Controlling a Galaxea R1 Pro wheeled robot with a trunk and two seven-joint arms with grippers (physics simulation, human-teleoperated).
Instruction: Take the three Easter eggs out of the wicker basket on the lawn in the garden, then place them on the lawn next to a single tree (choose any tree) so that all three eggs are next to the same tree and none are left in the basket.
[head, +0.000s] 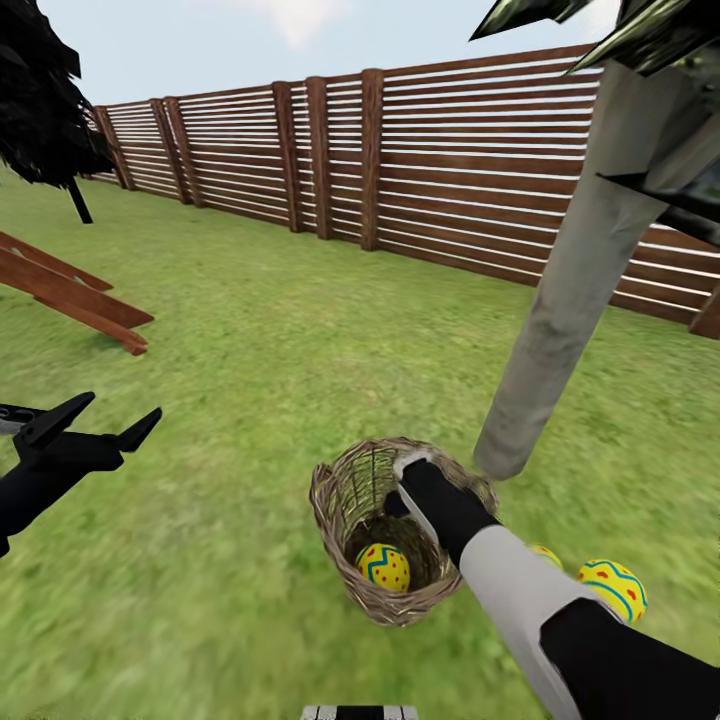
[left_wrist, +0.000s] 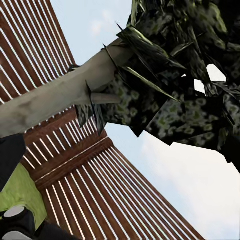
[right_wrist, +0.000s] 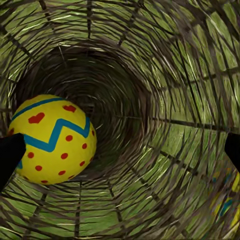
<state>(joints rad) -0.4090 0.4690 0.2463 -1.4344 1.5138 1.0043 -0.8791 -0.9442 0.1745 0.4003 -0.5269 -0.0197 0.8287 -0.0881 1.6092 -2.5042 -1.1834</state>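
far left on the lawn (head: 250, 330) lie some reddish wooden planks (head: 70, 295), and near them a thin dark tree (head: 45, 110) stands by the slatted fence (head: 450, 160). the left claw (head: 105, 420) hangs low at the left over the grass, its black fingers apart and holding nothing. in the middle, near us, the wicker basket (head: 340, 510) lies tilted with its mouth up and open, one easter egg (head: 383, 567) resting at its bottom. the right claw (head: 405, 480) reaches into the basket mouth; from its wrist camera the dark fingertips (right_wrist: 10, 155) sit wide apart either side of the egg, not gripping. just right, the pale grey tree (head: 570, 300) trunk rises, with two more eggs (head: 612, 588) on the grass near its foot.
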